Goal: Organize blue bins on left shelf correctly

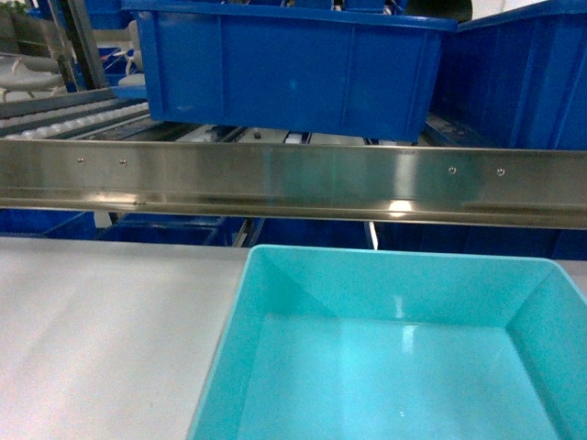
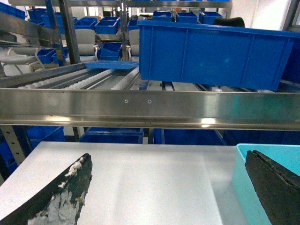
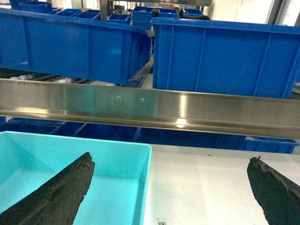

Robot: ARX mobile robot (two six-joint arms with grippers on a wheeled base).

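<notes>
Turquoise bin (image 1: 394,357): one only, an open tub sitting on the white bench (image 1: 101,339), right of centre in the head view and just in front of the steel front beam (image 1: 293,183) of the left shelf.

Left claw (image 2: 166,197) is spread wide, level and facing the shelf. Its right finger (image 2: 274,187) hangs over the bin's left wall, and its left finger (image 2: 56,199), with a worn, whitish pad, is over bare bench; it holds nothing. Right claw (image 3: 171,192) is likewise wide apart and holds nothing. Its left finger (image 3: 56,194) sits over the bin's interior and its right finger (image 3: 276,192) over bare bench, so the bin's right wall lies between the two fingers.

Past the beam, two dark blue ribbed bins rest on the shelf's sloping white roller tracks (image 2: 103,79): one (image 1: 293,64) near the middle and one (image 1: 527,73) to the right, close together. The tracks to their left are bare but for a flat blue piece just left of the middle bin. More dark blue bins show under the beam and on racks further back; I cannot count them.
</notes>
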